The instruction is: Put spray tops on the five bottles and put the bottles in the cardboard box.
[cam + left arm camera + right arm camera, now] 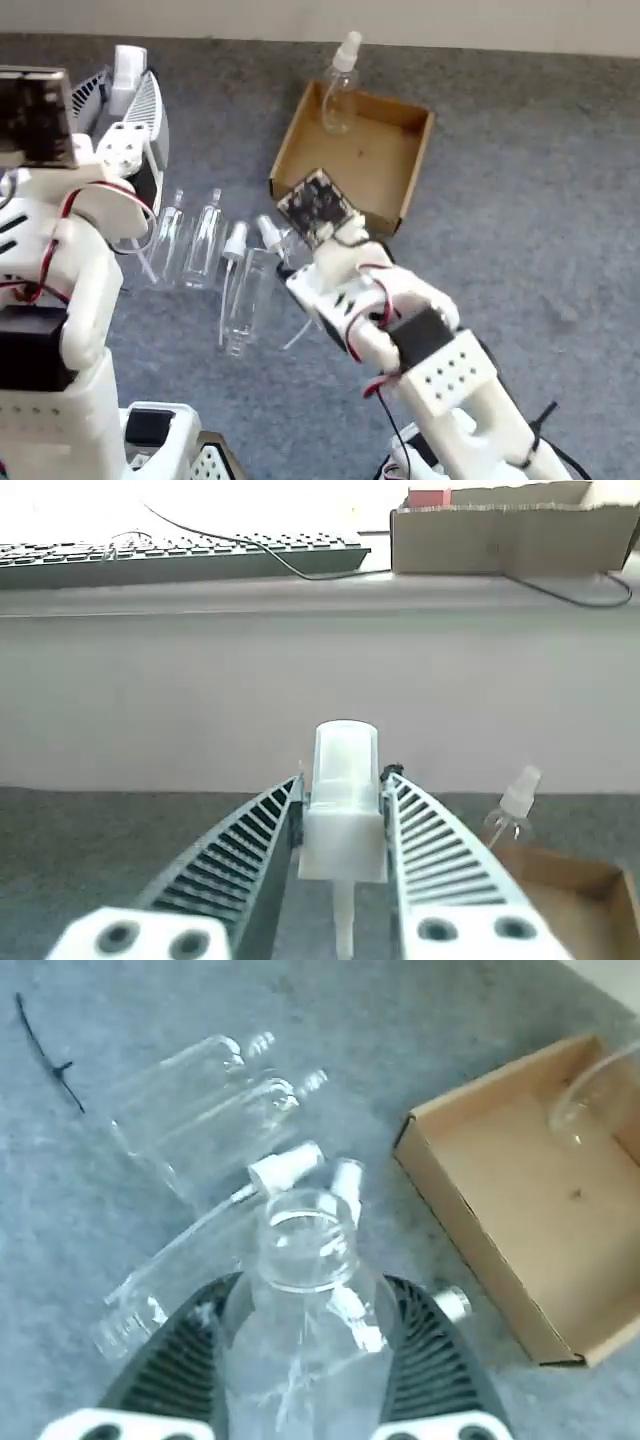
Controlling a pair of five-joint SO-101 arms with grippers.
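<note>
L hand (343,780): pinching a spray top (345,825) btwn both fingers, dip tube hanging below; holding it up over the far-left part of the worktop (520,250).
R hand (305,1295): clamping an open-necked bottle (303,1245) round its shoulder, neck poking out past the fingertips; sitting near worktop centre, just beside the box's near wall. Can't tell if the bottle is lifting clear or resting.
Cardboard box (405,175): lying far-centre; holding one capped bottle (338,95), standing in its far corner. Rest of the box floor is showing bare.
On the worktop: outer bare bottle (170,238) and inner bare bottle (205,240) lying side by side, left of centre; lying uncapped bottle (243,295) just beside them, nearer the front edge.
Risk 1: hands are sitting well apart, so the thin tube is going to need threading into a narrow neck. Any misalignment prob. means the tube bending or the top popping out.
Risk 2: smooth clear bottle may be slipping or twisting in the R hand once the top is pressing down.
Risk 3: R arm is hanging over the lying bottles; a low swing could be sending them rolling.
Risk 4: the standing bottle could be tipping when the next one is going in.
</note>
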